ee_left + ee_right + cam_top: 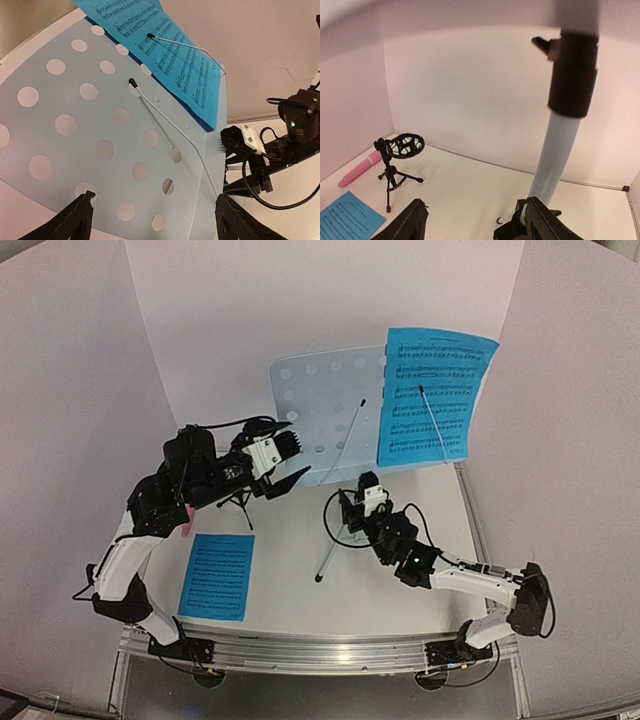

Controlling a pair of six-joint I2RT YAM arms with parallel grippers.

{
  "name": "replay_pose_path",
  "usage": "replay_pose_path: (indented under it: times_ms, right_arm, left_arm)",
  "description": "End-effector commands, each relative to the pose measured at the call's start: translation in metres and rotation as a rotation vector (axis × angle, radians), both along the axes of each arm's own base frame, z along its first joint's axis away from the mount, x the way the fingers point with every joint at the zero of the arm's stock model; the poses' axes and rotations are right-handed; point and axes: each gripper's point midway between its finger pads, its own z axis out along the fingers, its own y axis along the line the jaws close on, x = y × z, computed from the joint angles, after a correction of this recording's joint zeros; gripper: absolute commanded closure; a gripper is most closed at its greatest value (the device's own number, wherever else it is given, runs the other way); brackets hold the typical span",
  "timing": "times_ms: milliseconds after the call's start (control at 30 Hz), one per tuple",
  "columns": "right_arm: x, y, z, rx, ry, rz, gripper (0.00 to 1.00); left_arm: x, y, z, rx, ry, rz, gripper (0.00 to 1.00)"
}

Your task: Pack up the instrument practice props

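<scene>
- Two grippers, neither holding anything. Your left gripper (288, 462) hangs with its jaws spread wide in front of the pale perforated music stand (80, 150). Your right gripper (475, 202) sits low at the stand's pole (555, 150) with its jaws apart. The pole lies just beside one finger and is not clamped.
- Tipping is the main risk. The stand is upright on the table (300, 580) near the back wall. If the left gripper pushes on the desk while the pole is unclamped, expect the stand to lean or go over backwards.
- One blue sheet-music page (435, 395) rests on the desk's right side, overhanging its edge, with only a thin wire retainer (185, 47) across it. Jolt or fold the desk and the page may slide off.
- A closing finger could catch a desk hole or a retainer wire and bend it.
- The left arm hangs above the pink stick microphone (362, 167) and the small black tripod mic stand (395, 160), which are close together at the table's left. Any drop or swing of that arm could knock the light tripod down.
- The second blue page (217, 575) lies flat at the near left. A thin sheet on a smooth surface is likely to slide away from the fingers.
</scene>
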Motion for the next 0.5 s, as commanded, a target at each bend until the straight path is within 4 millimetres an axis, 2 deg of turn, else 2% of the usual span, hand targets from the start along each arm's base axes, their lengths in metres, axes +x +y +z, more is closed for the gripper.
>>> replay_pose_path:
  times_ms: [0, 100, 200, 333, 467]
  right_arm:
    - [-0.006, -0.012, -0.001, 0.021, -0.035, -0.103, 0.34]
    - [-0.01, -0.024, -0.009, 0.037, -0.02, -0.12, 0.32]
    - [-0.012, -0.023, -0.009, 0.021, -0.028, -0.092, 0.27]
    - [0.002, -0.034, -0.012, 0.088, -0.007, -0.066, 0.2]
    - [0.013, -0.029, -0.004, 0.084, -0.039, -0.041, 0.14]
  left_arm:
    - [-0.001, 0.028, 0.01, -0.008, -0.03, 0.071, 0.16]
    - [0.0, 0.034, 0.01, -0.008, -0.032, 0.092, 0.15]
    - [0.002, 0.038, 0.008, -0.009, -0.025, 0.112, 0.15]
    - [0.006, 0.043, 0.006, -0.014, -0.012, 0.15, 0.14]
    - [0.01, 0.046, 0.002, -0.022, 0.001, 0.174, 0.13]
